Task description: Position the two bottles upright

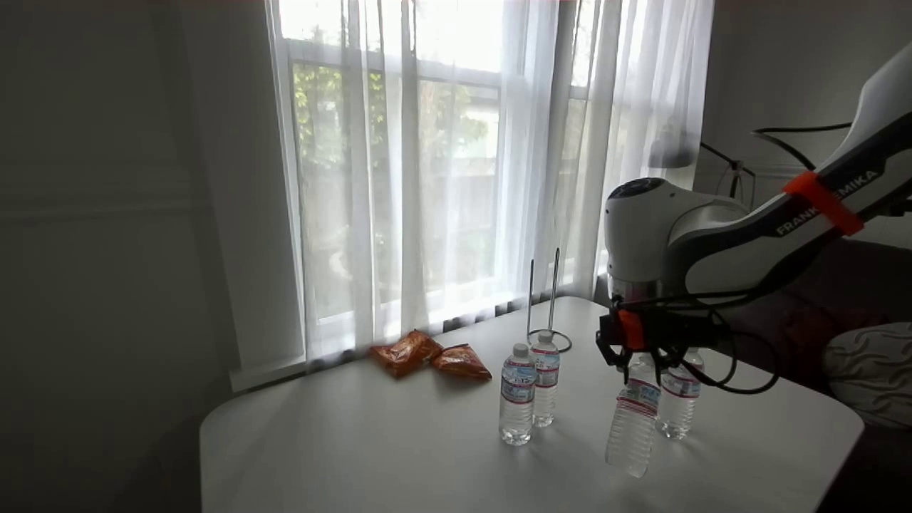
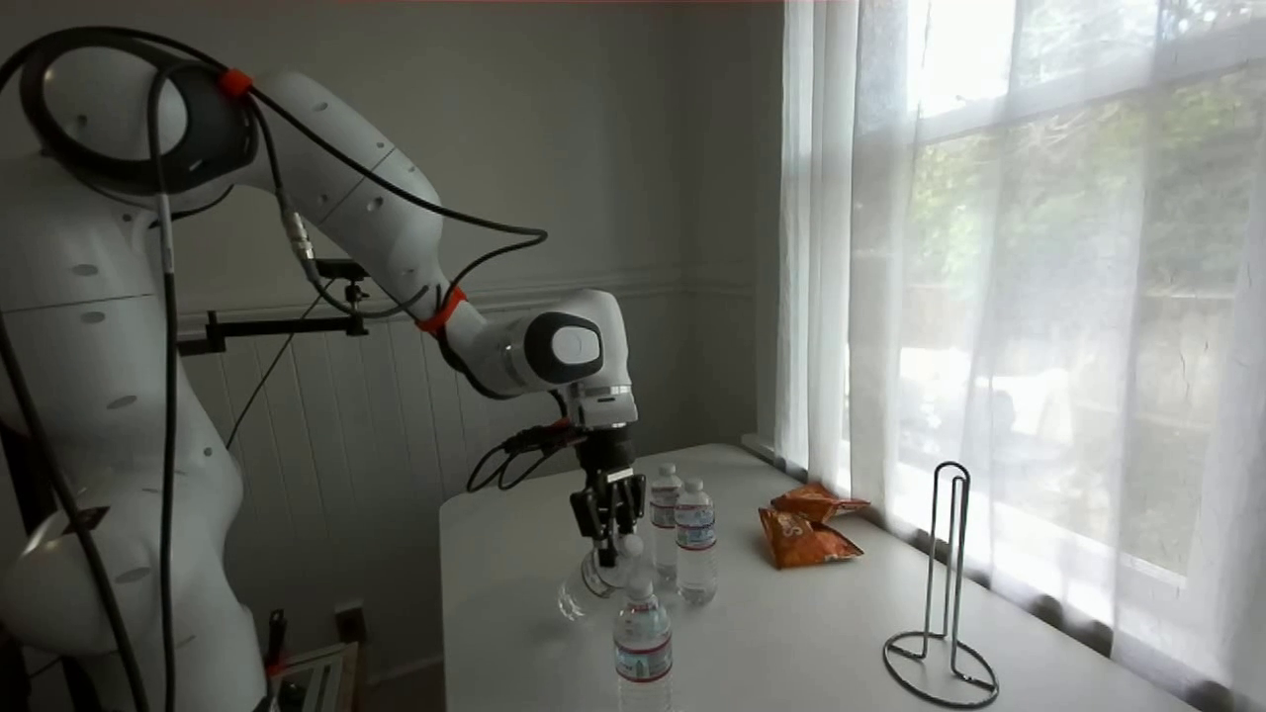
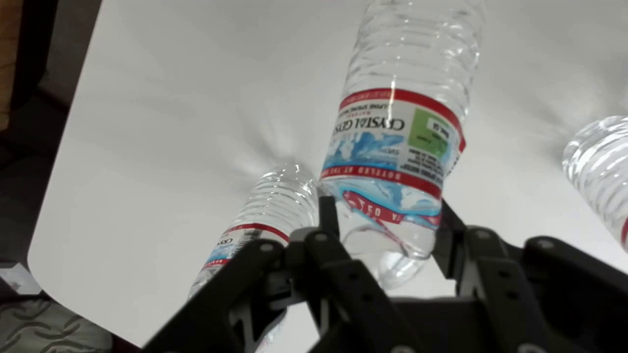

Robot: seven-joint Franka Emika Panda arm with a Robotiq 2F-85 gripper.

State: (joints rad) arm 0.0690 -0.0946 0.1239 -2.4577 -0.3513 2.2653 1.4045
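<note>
In an exterior view a tilted bottle (image 1: pixel 630 431) was located low in the frame, right of centre, its base slanted to the lower left; whether the table (image 1: pixel 356 442) was touched by that base could not be told. Its upper end was clasped by the gripper (image 1: pixel 643 367), which was pointed downward; in the wrist view the partly closed fingers (image 3: pixel 329 215) were seen set on opposite sides of the bottle's shoulder, with the bottle held between them.

Three further bottles were recorded upright on the table; in an exterior view a front bottle (image 1: pixel 517 399) and a rear bottle (image 1: pixel 546 388) were placed just beside each other, below and right of the frame's centre; a third bottle (image 1: pixel 678 399), right of the tilted one, was partly hidden; which of these was meant as the task's second bottle could not be told. Clear, ribbed plastic was noted on all; the fill level could not be made out.

Labels: on the tilted bottle's red-edged label (image 3: pixel 387 139), near the centre of the wrist frame, inverted text was read as "CRYSTAL GEYS", cut off by the curve; "ALPINE SPRING" and "NATURAL" were read in smaller type, "BOTTLED AT THE" on a red stripe; on the third bottle, lower left there, "CRY" was made out. On the arm (image 1: pixel 769 231), right of an exterior frame, "FRANK" was read.

Two orange packets (image 2: pixel 806 542) were logged right of centre in an exterior view, print unreadable; a wire stand (image 2: pixel 932 564) was noted at lower right.
</note>
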